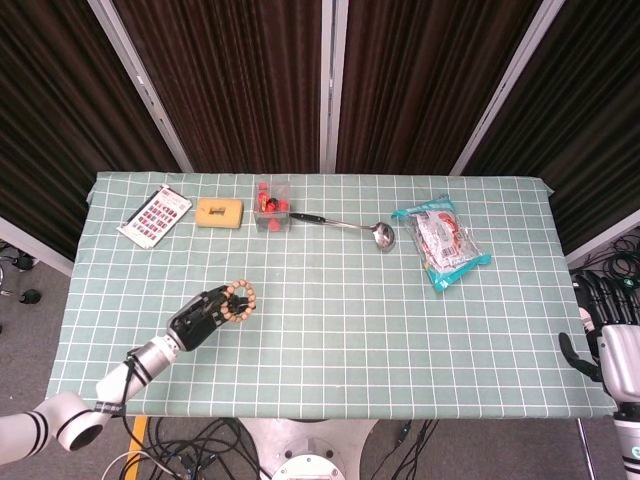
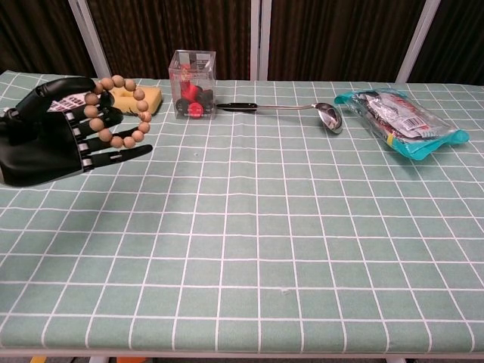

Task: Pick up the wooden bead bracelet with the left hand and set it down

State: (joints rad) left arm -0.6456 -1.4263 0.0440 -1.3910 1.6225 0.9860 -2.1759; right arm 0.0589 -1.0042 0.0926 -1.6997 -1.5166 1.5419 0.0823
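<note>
One left hand [image 2: 57, 132] grasps the bracelet [image 2: 119, 110]; the right hand [image 1: 612, 340], half cropped, hangs unclenched.

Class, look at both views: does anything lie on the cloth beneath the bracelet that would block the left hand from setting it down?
Nothing visible does. The left hand holds the wooden bead bracelet over bare checked tablecloth; the sponge lies further back.

One bracelet [image 2: 119, 112], one card [image 1: 155, 215], one sponge [image 1: 219, 211], one clear box [image 2: 192, 74], one ladle [image 2: 287, 109], one packet [image 2: 398, 113].
</note>
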